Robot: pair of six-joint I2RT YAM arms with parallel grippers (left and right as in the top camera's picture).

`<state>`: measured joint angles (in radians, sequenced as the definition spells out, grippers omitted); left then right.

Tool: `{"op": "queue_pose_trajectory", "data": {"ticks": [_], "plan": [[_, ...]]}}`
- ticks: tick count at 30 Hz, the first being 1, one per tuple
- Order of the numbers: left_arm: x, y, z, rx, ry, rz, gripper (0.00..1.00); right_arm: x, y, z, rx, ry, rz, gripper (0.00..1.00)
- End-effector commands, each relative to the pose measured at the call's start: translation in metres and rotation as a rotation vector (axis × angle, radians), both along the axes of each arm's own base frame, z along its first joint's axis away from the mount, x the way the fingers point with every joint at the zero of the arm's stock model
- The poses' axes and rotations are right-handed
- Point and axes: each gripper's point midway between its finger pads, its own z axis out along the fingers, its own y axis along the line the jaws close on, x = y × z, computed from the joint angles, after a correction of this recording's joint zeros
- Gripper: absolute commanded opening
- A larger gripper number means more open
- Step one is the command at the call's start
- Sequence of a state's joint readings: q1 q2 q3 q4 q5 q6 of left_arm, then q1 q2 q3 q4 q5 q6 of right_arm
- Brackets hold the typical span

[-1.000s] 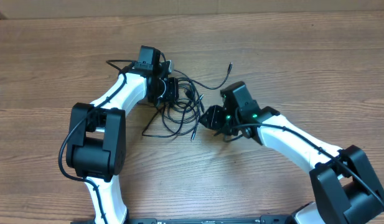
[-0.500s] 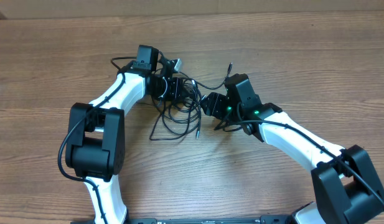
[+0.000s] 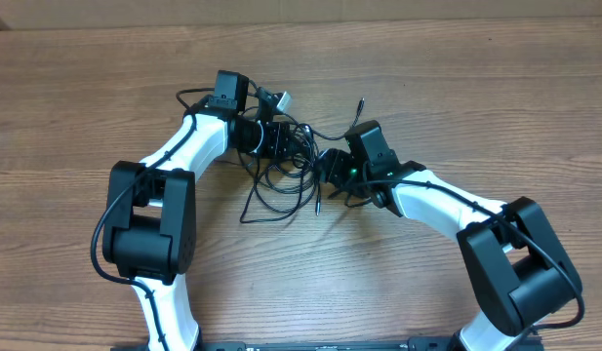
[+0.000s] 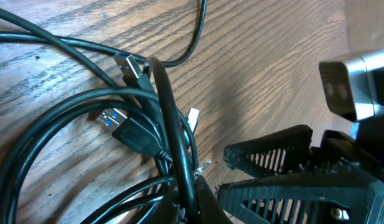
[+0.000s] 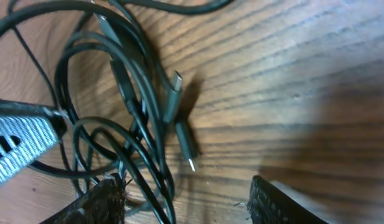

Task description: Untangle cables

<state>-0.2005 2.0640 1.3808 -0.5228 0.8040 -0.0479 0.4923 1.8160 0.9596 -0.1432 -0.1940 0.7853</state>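
Note:
The cables are thin black cords in a loose tangle on the wooden table, between my two grippers. My left gripper is shut on one cord at the top of the tangle; in the left wrist view its jaws pinch a black cord, with USB plugs lying beside it. My right gripper is open at the tangle's right edge. In the right wrist view its fingers straddle cable loops near the left finger, and a small plug lies between them.
One cord runs out to the upper right and ends in a plug. A light-coloured wrist camera sticks up by the left gripper. The wooden table stretches around both arms. The other gripper shows in each wrist view.
My right gripper has moved down to the tangle's right edge. My left gripper has shifted slightly right with its cord, and the loops have shifted right with it.

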Motion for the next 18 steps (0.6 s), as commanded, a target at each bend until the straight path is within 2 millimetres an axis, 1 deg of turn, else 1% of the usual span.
{"op": "queue_pose_trajectory", "data": {"ticks": [1,2,6,12,14,18], "plan": [[-0.004,-0.006,0.011,-0.064,-0.023,-0.044,0.05,0.008,0.002,0.001,0.003,-0.019,-0.01,0.61],[-0.005,-0.008,0.013,-0.083,-0.029,-0.06,0.04,0.008,0.002,0.0,0.003,-0.018,-0.009,0.59],[-0.01,-0.014,0.021,-0.136,-0.037,-0.095,0.04,0.006,0.006,-0.003,0.001,-0.015,0.002,0.58],[-0.01,-0.014,0.021,-0.138,-0.037,-0.096,0.04,0.003,0.011,-0.004,0.001,-0.016,0.015,0.56],[-0.01,-0.014,0.021,-0.138,-0.036,-0.096,0.04,0.004,0.012,-0.004,0.003,-0.019,0.015,0.53],[-0.01,-0.015,0.021,-0.139,-0.036,-0.097,0.04,0.006,0.013,-0.005,0.006,-0.025,0.015,0.53]]}}
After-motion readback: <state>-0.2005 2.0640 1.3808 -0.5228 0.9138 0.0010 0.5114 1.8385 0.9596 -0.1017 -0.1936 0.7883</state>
